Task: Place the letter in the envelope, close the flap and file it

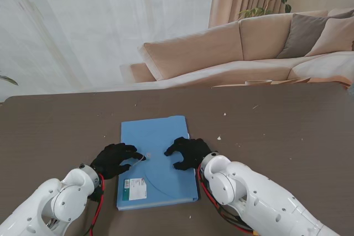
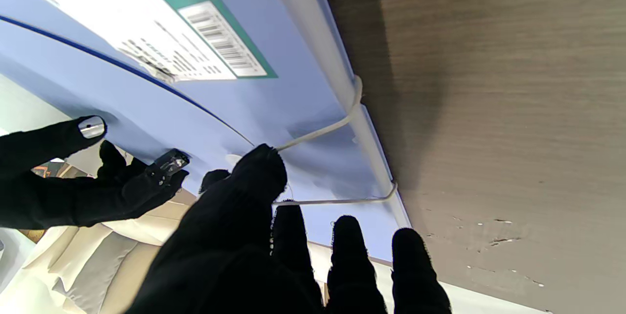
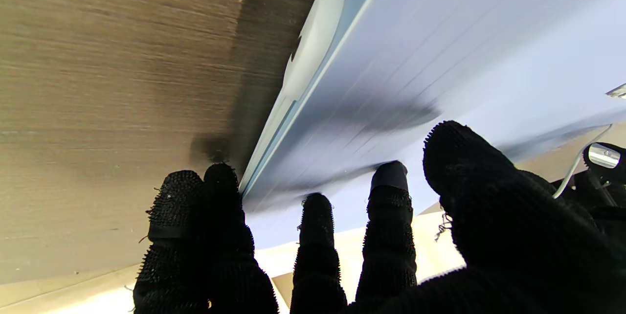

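- Stand view: a blue folder point(image 1: 157, 161) lies flat on the brown surface point(image 1: 287, 136) in the lower centre of the frame, its barcode label point(image 1: 135, 188) at the corner nearer to me. The left robot hand point(image 1: 115, 158) rests at the folder's left edge, with a thin white cord point(image 1: 137, 161) running from its fingertips over the cover. The right robot hand point(image 1: 189, 152) lies with its fingers spread on the folder's right part. No letter or envelope shows; presumably they sit inside the folder, though I cannot tell.
- Left wrist view: the left robot hand point(image 2: 244, 235) has the white elastic cord point(image 2: 323, 130) hooked at a fingertip, but it is open, not clamped on the cord. The cord loops round the folder's point(image 2: 274, 103) pale edge and comes back to the fingers. The other hand shows at the left of the frame.
- Right wrist view: the right robot hand point(image 3: 371, 235) has its fingers apart and pressed flat, some on the folder's point(image 3: 440, 50) cover, two on the surface point(image 3: 122, 69) beside its edge; it holds nothing and seems to steady the folder.
- Step in hand, as I judge it: the filing stage, working the folder's elastic closure. The next move calls for stretching the cord while the right hand keeps the cover from sliding.
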Controlling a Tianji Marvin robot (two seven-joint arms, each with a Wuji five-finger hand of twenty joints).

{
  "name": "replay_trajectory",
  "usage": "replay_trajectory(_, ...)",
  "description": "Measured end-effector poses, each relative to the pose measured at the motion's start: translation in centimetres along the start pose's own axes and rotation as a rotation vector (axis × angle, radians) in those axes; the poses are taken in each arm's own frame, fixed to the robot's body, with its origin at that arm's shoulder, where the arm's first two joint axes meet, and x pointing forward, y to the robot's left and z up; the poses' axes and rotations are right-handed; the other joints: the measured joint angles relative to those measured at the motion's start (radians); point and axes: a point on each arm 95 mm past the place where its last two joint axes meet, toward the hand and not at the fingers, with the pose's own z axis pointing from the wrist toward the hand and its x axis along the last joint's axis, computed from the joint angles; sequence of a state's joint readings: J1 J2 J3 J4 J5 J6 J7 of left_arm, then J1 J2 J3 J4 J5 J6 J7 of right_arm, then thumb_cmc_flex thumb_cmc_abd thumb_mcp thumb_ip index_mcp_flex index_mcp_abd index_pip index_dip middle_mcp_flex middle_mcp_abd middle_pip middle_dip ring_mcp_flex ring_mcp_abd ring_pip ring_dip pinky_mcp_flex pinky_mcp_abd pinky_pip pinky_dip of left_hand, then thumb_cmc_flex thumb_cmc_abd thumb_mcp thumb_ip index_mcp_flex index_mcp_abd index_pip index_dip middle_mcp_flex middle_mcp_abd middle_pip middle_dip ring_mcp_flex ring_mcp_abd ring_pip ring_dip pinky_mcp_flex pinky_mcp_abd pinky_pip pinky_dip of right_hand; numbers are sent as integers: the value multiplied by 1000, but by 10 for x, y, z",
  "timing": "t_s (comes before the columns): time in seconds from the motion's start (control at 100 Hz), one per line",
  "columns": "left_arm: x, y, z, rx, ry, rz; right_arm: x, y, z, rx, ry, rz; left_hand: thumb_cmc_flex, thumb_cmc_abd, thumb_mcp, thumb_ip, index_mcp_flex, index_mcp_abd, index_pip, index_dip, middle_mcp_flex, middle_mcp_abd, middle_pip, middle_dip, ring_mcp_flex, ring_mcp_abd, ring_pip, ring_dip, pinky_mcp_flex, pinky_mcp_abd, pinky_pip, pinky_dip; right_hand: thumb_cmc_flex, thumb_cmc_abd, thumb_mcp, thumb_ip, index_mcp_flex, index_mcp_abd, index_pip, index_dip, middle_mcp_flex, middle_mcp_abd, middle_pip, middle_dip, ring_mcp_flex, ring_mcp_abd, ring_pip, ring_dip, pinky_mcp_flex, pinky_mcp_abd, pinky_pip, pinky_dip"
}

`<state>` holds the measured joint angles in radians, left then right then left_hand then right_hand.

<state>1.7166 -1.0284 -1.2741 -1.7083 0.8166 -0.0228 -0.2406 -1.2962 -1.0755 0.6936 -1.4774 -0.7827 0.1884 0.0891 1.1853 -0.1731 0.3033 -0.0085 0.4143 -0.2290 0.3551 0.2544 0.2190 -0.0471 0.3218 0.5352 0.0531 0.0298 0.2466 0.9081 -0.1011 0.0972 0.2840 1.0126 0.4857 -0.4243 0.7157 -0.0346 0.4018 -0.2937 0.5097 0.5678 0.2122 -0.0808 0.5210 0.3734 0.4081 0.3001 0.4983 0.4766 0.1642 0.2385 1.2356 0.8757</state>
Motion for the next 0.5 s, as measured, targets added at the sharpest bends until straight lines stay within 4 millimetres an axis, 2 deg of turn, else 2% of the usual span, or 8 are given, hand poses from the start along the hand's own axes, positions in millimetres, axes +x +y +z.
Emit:
replay_trajectory(0.17,9,-1,5,13,1,99,0,1,0,1,1,3,-25,-1,-11,0,-22,2,1,-2,0,0,0,11,0,0,7,9,4,0,0,1,0,0,1,0,1,0,0,0,1,-1,0,0,0,0,0,0,0,0,0,0)
replay_trajectory(0.5,19,-1,19,38,-46,164,0,2,1,-1,3,9,-62,-1,-12,0,-37,4,1,-12,0,0,0,12,0,0,23,20,7,0,2,13,0,0,2,0,10,0,0,0,12,-3,-1,-1,0,0,7,0,-1,0,0,0)
